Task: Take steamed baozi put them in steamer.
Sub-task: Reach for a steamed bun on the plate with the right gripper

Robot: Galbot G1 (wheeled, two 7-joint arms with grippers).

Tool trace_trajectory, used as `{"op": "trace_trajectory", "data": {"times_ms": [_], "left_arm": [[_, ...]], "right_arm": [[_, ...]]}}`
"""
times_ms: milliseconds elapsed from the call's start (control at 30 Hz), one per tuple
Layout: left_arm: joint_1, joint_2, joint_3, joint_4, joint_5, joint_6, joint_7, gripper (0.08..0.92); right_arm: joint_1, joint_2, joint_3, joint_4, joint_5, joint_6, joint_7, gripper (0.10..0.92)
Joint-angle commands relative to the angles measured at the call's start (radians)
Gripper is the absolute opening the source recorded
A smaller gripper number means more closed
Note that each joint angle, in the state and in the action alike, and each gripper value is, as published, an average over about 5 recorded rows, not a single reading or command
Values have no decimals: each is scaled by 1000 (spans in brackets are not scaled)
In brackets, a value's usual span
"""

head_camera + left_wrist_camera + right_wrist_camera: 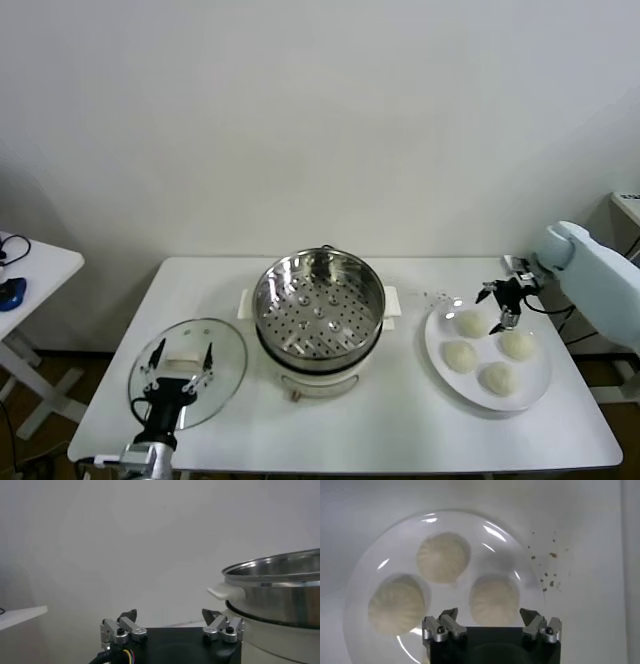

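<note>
At the lower left of the head view the left claw (181, 365) is parked over the round glass lid (225, 340) lying flat on the white worktop (400, 430), its jaws spread wide and nothing between them. In the middle of the frame stands the steamer (318, 300), its perforated steel floor bare, with no bun in it yet. To the right, the white plate (535, 390) carries all four steamed baozi (459, 356), set close together in a loose square. The right claw (498, 303) hovers above the plate's upper left portion, near the bun closest to the steamer, jaws released and holding nothing; in the right wrist view one bun sits between the open fingertips (451, 616). The step in hand looks like the reach for the first bun. The next move calls for a straight descent centred on that bun, a soft closing so the dough is not crushed, then a lift clear of its neighbours.
</note>
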Motion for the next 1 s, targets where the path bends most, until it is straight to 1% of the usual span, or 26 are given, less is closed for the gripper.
{"op": "trace_trajectory", "data": {"times_ms": [33, 433, 733, 833, 1000], "left_arm": [[-1, 1, 1, 0, 1, 4, 0, 823], [-5, 2, 2, -2, 5, 8, 1, 823], [-5, 2, -4, -3, 6, 10, 0, 823], [-4, 1, -4, -2, 7, 9, 0, 823], [-4, 0, -5, -3, 10, 10, -1, 823]], "right_arm": [[31, 86, -34, -97, -68, 9, -14, 823], [-16, 98, 43, -102, -119, 19, 34, 823], [-33, 104, 70, -102, -158, 24, 40, 823], [-39, 106, 84, -101, -172, 23, 39, 816], [-48, 106, 97, -100, -179, 23, 38, 782]]}}
